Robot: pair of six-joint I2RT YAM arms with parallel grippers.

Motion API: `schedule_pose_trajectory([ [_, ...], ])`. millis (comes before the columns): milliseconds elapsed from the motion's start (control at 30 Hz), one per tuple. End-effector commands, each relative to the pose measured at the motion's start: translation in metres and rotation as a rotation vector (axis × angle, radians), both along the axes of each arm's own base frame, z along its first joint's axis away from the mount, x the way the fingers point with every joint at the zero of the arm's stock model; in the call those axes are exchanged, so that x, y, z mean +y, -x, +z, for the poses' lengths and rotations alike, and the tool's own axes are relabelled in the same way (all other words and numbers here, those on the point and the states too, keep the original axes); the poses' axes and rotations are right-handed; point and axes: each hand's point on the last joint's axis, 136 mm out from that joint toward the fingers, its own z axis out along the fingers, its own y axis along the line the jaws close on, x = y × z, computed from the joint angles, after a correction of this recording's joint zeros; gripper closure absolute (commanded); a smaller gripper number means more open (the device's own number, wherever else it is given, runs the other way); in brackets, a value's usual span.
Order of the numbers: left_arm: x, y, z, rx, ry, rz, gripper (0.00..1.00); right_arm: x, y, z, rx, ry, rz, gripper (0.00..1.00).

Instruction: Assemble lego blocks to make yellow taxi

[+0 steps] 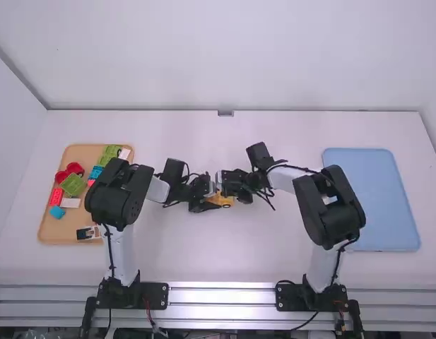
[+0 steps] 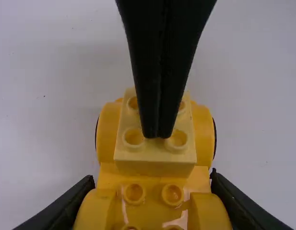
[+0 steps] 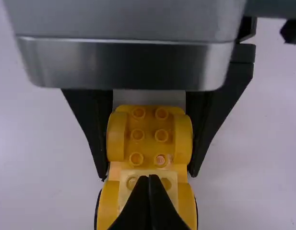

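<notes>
The yellow taxi (image 2: 154, 185), partly built, was near the middle of the white surface (image 1: 203, 247), between the two arms. The left pincer (image 1: 209, 203) was clamped on its yellow body, one finger along each side. The right pincer (image 1: 227, 186) had its fingers together, tips down at the studs of the pale yellow block (image 2: 155, 154) on top. Coloured blocks lay on the orange tray (image 1: 54, 234) at the left.
</notes>
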Motion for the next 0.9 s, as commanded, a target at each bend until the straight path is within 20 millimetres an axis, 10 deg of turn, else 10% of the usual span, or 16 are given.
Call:
schedule_pose_trajectory([
  [0,0.007,-0.001,-0.014,0.036,-0.033,0.037,0.55,-0.028,0.017,-0.061,0.098,0.213,-0.025,1.00],
  [233,0.007,-0.001,-0.014,0.036,-0.033,0.038,0.56,-0.024,0.007,-0.013,0.105,0.071,0.061,0.97],
  [467,0.005,0.002,-0.015,0.043,-0.035,0.030,0.52,-0.031,-0.027,0.063,0.077,-0.202,0.008,0.47],
  [567,0.004,0.002,-0.014,0.043,-0.032,0.028,0.48,-0.041,-0.041,0.080,0.073,-0.260,-0.048,0.01],
  [700,0.005,0.001,-0.014,0.036,-0.035,0.029,0.37,-0.052,-0.053,0.085,0.100,-0.272,-0.127,0.02],
  [767,0.005,0.001,-0.014,0.036,-0.035,0.029,0.03,-0.057,-0.058,0.085,0.115,-0.273,-0.160,0.01],
  [867,0.005,0.000,-0.014,0.037,-0.034,0.033,0.01,-0.060,-0.066,0.085,0.112,-0.271,-0.193,0.02],
])
